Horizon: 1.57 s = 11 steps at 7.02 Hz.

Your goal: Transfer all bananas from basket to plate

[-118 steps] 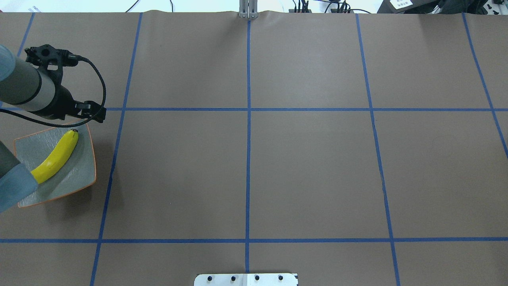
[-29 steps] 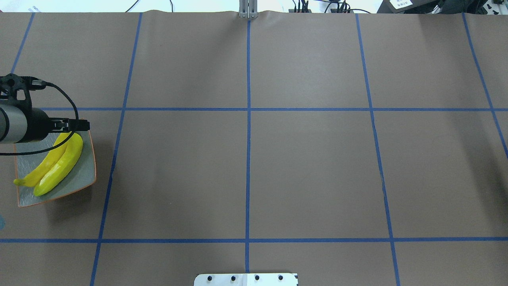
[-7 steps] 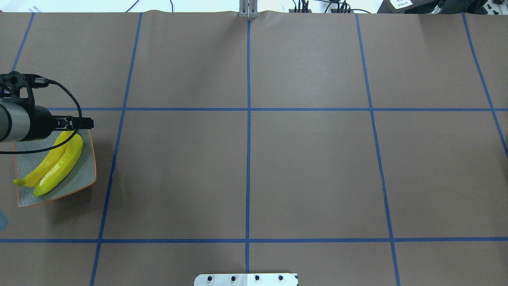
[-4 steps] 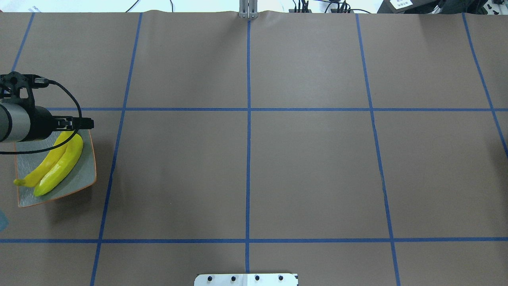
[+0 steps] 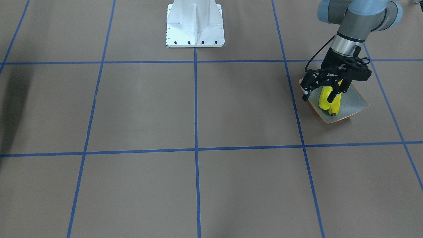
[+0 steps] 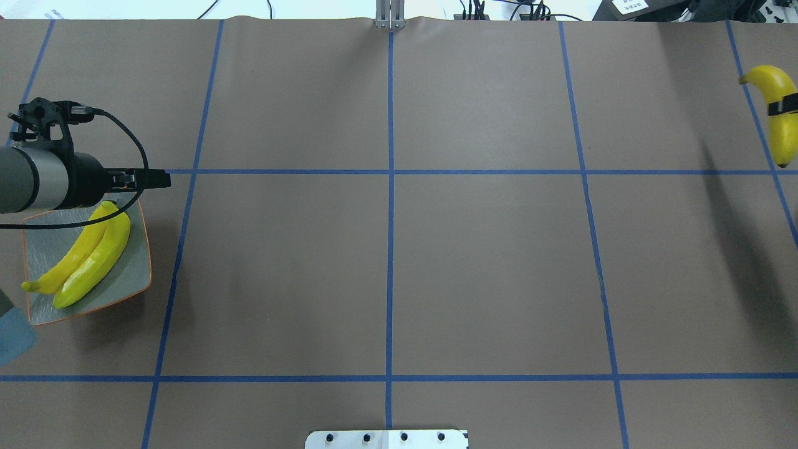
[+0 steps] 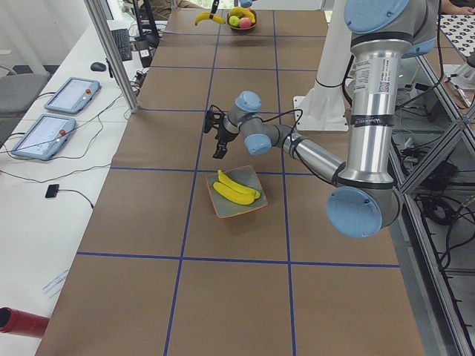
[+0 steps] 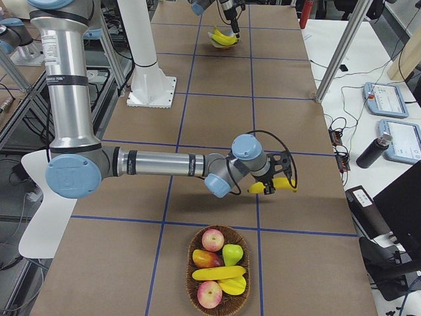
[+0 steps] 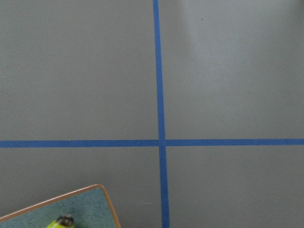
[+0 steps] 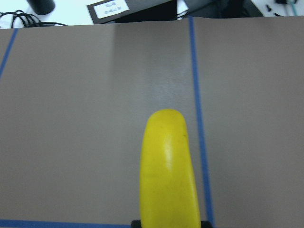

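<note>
Two yellow bananas [image 6: 93, 255] lie side by side on the grey-blue plate [image 6: 134, 274] with its orange rim, at the table's left end. My left gripper [image 5: 321, 95] is open and empty, and hangs just above the plate's far edge and the bananas' tips [image 5: 332, 110]. My right gripper [image 6: 787, 106] is shut on a third banana [image 6: 776, 134], held in the air at the right edge. This banana is in the lower middle of the right wrist view [image 10: 168, 171]. Another banana [image 8: 220, 272] lies in the wicker basket [image 8: 187, 276].
The basket also holds apples [image 8: 212, 239] and a green pear [image 8: 231, 253], and stands near the table's right end. The white robot base [image 5: 195, 24] stands at mid-table on the robot's side. Blue tape lines [image 6: 390, 187] cross the brown table cover.
My right gripper has come into the overhead view at the right edge with a banana in it. My left gripper has stayed near the plate. Earlier, a second banana came onto the plate.
</note>
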Tool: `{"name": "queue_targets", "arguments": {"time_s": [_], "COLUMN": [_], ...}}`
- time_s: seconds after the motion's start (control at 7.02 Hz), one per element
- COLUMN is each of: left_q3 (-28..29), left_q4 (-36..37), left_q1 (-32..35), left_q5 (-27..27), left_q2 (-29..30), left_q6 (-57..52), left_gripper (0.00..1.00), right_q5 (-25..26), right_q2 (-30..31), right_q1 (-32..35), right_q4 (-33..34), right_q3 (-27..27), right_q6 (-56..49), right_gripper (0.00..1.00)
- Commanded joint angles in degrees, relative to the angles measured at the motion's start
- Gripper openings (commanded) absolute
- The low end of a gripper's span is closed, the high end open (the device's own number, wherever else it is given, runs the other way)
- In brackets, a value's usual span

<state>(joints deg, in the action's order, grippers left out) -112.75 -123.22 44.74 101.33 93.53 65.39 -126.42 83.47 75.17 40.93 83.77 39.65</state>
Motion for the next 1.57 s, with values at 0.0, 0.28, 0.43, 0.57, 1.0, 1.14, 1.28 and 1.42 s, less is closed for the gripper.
{"name": "queue_targets", "arguments": {"time_s": [0.0,0.28,0.43,0.57,1.0,1.14,1.28,1.42], "left_q3": [0.3,0.3,0.3,-0.3,-0.3,-0.2,-0.4,-0.3], "left_q4": [0.0,-0.1,-0.1,-0.2,-1.2,-3.1,-3.9,-4.0], "left_q1": [-0.2,-0.3,-0.4,-0.4,-0.8,-1.7,-2.5,-3.3], "left_q5": [0.0,0.3,0.3,0.4,0.4,0.4,0.4,0.4], "left_q2": [7.2,12.9,15.7,17.3,21.9,21.9,21.9,21.9], "left_q6": [8.0,16.0,20.6,23.1,31.4,32.8,33.1,33.7], "left_gripper": [1.00,1.00,1.00,1.00,1.00,1.00,1.00,1.00], "right_q5": [2.6,6.7,6.7,6.8,17.1,21.4,24.4,27.3], "right_q2": [-7.8,-14.4,-15.5,-16.2,-21.1,-23.5,-25.4,-26.5], "right_q1": [-9.6,-18.6,-22.0,-24.5,-36.0,-39.5,-42.4,-44.7], "right_q4": [-1.3,-1.5,-2.6,-4.5,-7.8,-7.9,-7.9,-7.9], "right_q3": [1.7,4.7,7.5,9.5,13.6,14.4,15.3,16.1], "right_q6": [8.7,16.4,16.9,17.6,25.4,28.2,29.3,29.4], "right_gripper": [0.00,0.00,0.00,0.00,0.00,0.00,0.00,0.00]}}
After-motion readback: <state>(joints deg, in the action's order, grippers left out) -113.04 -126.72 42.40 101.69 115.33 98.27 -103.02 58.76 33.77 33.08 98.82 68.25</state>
